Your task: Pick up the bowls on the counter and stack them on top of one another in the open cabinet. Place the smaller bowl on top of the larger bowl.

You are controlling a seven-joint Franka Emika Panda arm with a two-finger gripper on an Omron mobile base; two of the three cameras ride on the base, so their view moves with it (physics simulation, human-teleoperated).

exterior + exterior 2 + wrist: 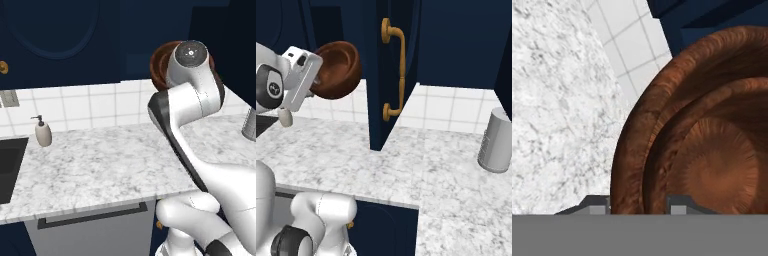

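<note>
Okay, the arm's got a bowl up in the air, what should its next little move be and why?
Probably carry the bowl further towards the open cabinet: the gripper grips its rim, it hangs tilted above the counter, by the cabinet, not yet on a shelf.

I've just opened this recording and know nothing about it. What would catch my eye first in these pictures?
First the glossy reddish-brown bowl, held up in the air, tipped on its side, at the end of the white arm. The gripper is clamped on its rim, with the marbled counter below. In the right base view, the tall navy cabinet door with its brass handle stands out just beside the bowl.
</note>
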